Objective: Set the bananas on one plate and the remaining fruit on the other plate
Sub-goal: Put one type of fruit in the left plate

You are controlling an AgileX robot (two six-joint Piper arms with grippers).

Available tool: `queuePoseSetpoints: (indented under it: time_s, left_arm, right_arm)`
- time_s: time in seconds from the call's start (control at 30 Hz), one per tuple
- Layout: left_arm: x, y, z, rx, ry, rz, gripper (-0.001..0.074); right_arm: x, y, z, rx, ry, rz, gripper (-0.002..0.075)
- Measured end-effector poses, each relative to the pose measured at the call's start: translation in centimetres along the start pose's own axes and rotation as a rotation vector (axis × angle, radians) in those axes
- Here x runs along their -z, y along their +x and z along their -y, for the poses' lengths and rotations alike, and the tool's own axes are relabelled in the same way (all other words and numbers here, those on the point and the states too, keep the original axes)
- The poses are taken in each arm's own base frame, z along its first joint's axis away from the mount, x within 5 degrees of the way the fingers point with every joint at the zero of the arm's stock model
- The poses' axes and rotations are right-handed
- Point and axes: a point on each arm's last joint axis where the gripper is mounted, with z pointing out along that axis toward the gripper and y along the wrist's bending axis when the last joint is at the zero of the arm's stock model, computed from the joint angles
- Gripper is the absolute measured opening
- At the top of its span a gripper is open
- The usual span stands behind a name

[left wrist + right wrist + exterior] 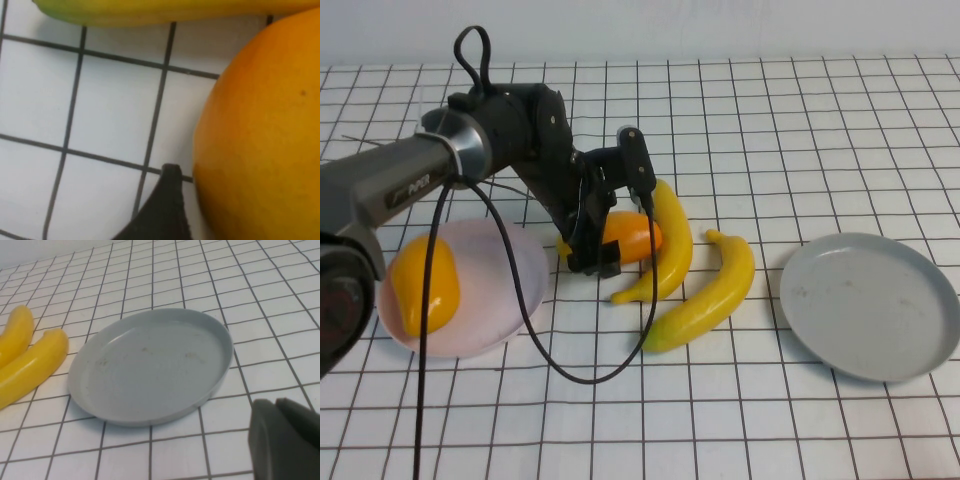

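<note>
Toward the left side of the gridded bench (pixel 820 420), the left gripper (pixel 610 235) is lowered over a mango-like fruit (pixel 632 240) that lies on the bench surface just right of the pale pink plate (pixel 510 300), its jaws spread wide to either side of the fruit and not closed on it. A second mango-like fruit (pixel 425 282) already rests on that pink plate. Just right of the gripper lie the two bananas — one banana (pixel 670 240) touching the flanked fruit, the other banana (pixel 715 290) beside it, nearer the middle of the bench. The grey-blue plate (pixel 870 305) sits toward the right edge, well apart from the pink one, with nothing on it. From the left wrist view only a close slice shows: the orange fruit filling one side, a dark fingertip (pixel 162 210) just beside it, and a strip of banana along the frame's edge; neither plate appears there. The right wrist view gives what the high view lacks — the right gripper (pixel 285 440), shut, hanging near the grey-blue plate, with the ends of both bananas visible beyond it. The right arm itself does not appear in the high view.
</note>
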Motion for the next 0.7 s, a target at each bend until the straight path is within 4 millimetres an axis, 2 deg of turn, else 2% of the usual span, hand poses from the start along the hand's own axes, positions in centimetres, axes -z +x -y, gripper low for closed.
queuePoseSetpoints:
  time_s: [0.1,0.23,0.37,0.5,0.7]
  left_arm:
    - [0.1,-0.1,-0.1,0.064,-0.004,0.002,0.0657]
    - [1.6,-0.6,-0.6,0.196,0.000,-0.016,0.0535]
    - [4.3,-1.1,-1.1,0.341,0.008,-0.047,0.0537]
    - [6.7,-0.7,-0.6,0.468,0.030,-0.117,0.0537]
    - [9.4,1.8,-0.3,0.642,-0.008,-0.162,0.0537]
  right_arm:
    - [0.0,0.0,0.0,0.000,0.000,0.000,-0.0016]
    - [0.0,0.0,0.0,0.000,0.000,0.000,-0.0016]
    - [0.0,0.0,0.0,0.000,0.000,0.000,-0.0016]
    - [0.0,0.0,0.0,0.000,0.000,0.000,-0.0016]
    - [0.0,0.0,0.0,0.000,0.000,0.000,-0.0016]
